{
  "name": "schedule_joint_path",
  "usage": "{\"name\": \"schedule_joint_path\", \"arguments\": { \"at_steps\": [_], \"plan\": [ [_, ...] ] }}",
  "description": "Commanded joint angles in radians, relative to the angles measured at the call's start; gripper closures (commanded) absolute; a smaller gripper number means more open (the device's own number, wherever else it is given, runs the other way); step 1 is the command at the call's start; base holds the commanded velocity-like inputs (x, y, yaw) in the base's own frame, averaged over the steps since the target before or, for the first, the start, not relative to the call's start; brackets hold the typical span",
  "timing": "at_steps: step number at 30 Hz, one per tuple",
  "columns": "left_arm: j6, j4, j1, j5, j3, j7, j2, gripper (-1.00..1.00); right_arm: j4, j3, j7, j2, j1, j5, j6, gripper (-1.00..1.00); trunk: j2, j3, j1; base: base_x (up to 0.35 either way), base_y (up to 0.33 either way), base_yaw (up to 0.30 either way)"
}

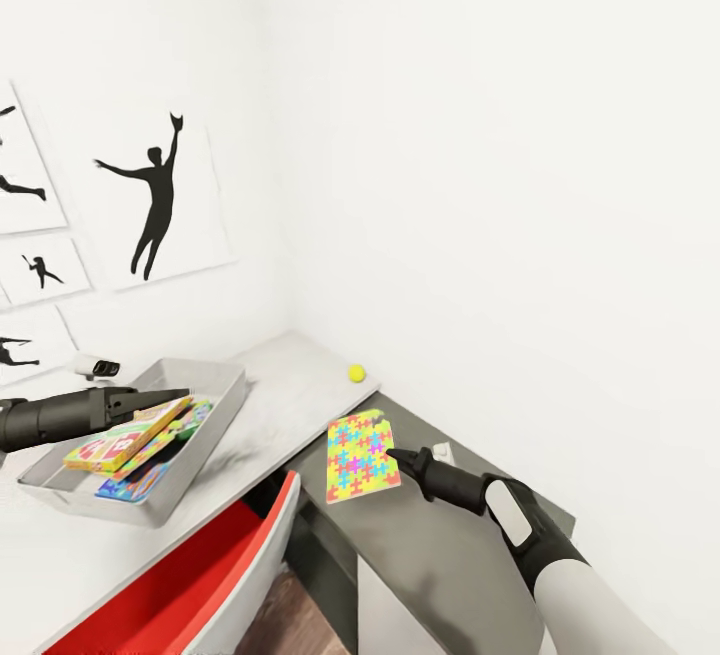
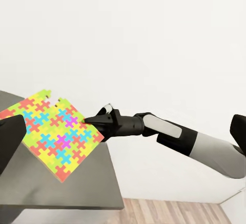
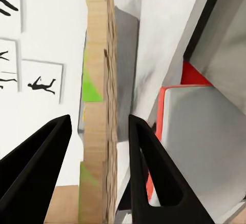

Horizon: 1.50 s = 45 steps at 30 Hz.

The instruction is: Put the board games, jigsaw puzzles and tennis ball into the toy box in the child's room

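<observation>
My right gripper (image 1: 392,454) is shut on the middle of one side edge of a colourful jigsaw puzzle (image 1: 362,455), holding it tilted above the table's lower dark section (image 1: 430,545). The right wrist view catches the puzzle (image 3: 97,106) edge-on between the fingers. The grey toy box (image 1: 228,400) stands on the pale table top (image 1: 290,370) with board games in it, the SKIP-BO box (image 1: 125,435) lying uppermost. My left gripper (image 1: 180,396) hovers over the box, open, its fingers (image 2: 11,142) spread wide. The tennis ball (image 1: 356,372) rests near the wall. The bed is out of view.
A red and white chair-like shape (image 1: 200,575) sits under the table's front edge. A small white camera sits on my left gripper and another (image 1: 441,452) is by my right gripper. White walls enclose the corner, with silhouette pictures (image 1: 155,200) on the left one.
</observation>
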Motion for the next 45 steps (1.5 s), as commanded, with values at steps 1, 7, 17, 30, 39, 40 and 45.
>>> {"name": "schedule_joint_path", "arguments": {
  "at_steps": [1,7,17,30,39,40,45],
  "plan": [
    [0.011,0.0,-0.001,-0.001,-0.001,-0.004,0.0,-1.0,0.0,-0.006,0.002,0.002,-0.001,0.001,0.006,1.0,-0.002,-0.001,0.001,0.0,0.0,0.206],
    [0.011,0.001,-0.001,0.0,0.0,-0.004,0.0,-1.0,0.0,-0.006,0.002,0.002,-0.001,0.001,0.006,1.0,-0.002,0.006,0.001,0.0,0.0,0.206],
    [0.011,0.004,-0.001,0.0,-0.001,-0.004,-0.003,-1.0,0.0,-0.006,0.003,0.002,-0.001,0.001,0.006,1.0,-0.002,0.018,0.001,-0.074,0.041,0.205],
    [0.011,0.006,0.001,-0.001,-0.001,-0.004,-0.003,-1.0,0.0,-0.006,0.004,0.003,-0.001,-0.001,-0.004,1.0,-0.002,0.02,0.001,-0.154,0.117,0.03],
    [0.011,0.006,0.001,-0.001,0.0,-0.004,-0.005,-1.0,-0.058,-0.002,0.003,0.004,0.0,-0.001,-0.004,1.0,-0.002,0.024,0.001,0.004,0.016,0.129],
    [0.011,0.006,0.001,-0.001,0.0,-0.004,-0.005,-1.0,-0.061,-0.002,0.003,0.004,0.001,-0.001,-0.004,1.0,-0.002,0.024,0.001,0.05,0.071,0.249],
    [0.01,0.006,0.001,0.0,-0.001,-0.004,-0.005,-1.0,-0.07,-0.002,0.003,0.004,0.003,-0.001,-0.003,1.0,-0.002,0.028,0.001,0.079,0.09,0.261]
  ]
}}
